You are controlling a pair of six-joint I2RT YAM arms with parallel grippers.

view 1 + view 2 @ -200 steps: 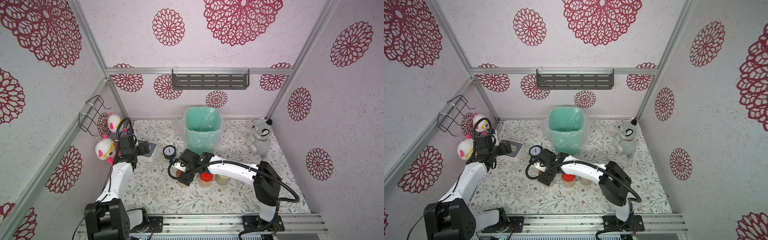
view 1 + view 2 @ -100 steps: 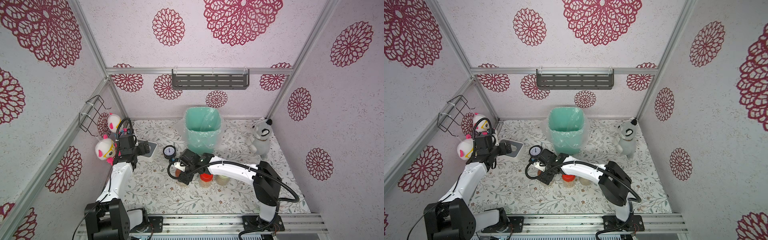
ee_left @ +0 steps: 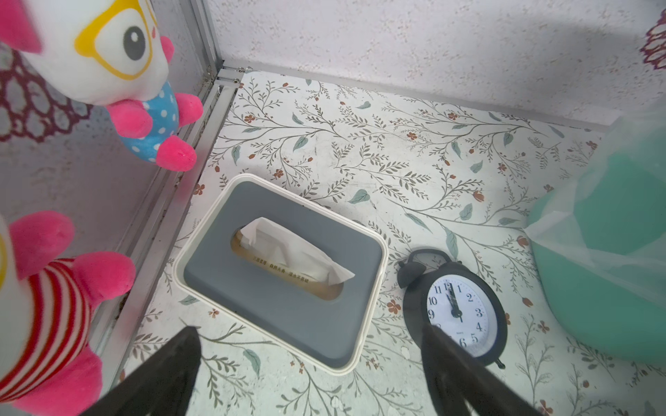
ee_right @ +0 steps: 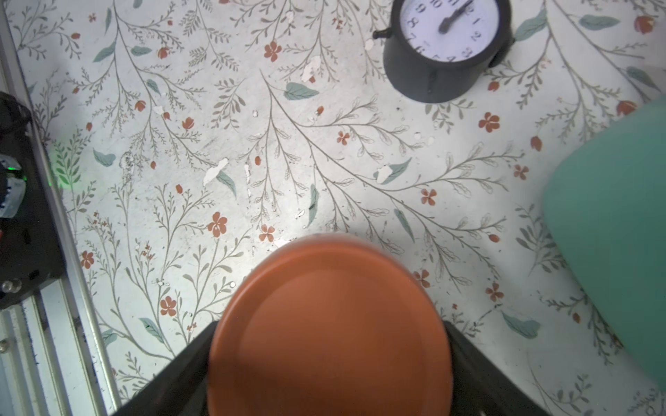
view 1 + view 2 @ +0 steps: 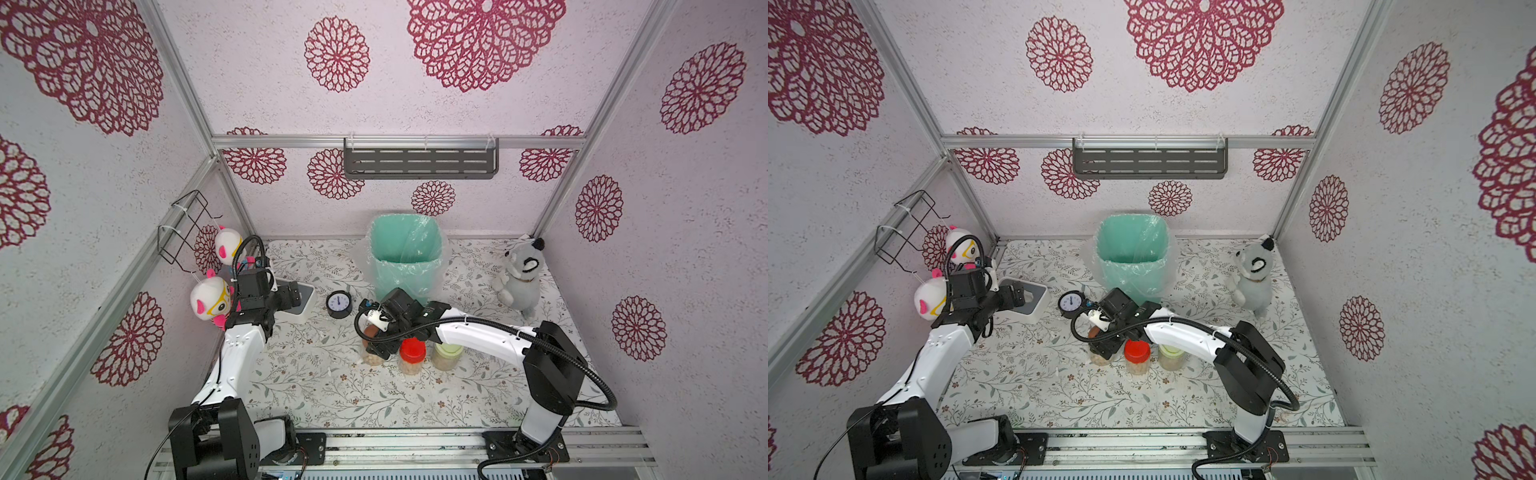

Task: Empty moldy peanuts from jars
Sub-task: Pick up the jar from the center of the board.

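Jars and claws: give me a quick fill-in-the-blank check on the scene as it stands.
1. The right claw has its jaws either side of an orange-brown ____.
2. The middle jar in the row is capped in ____.
3. The left claw hangs open over the tissue box, holding ____.
4. The clock stands between the tissue box and the teal ____.
Missing words: lid; red; nothing; bin.
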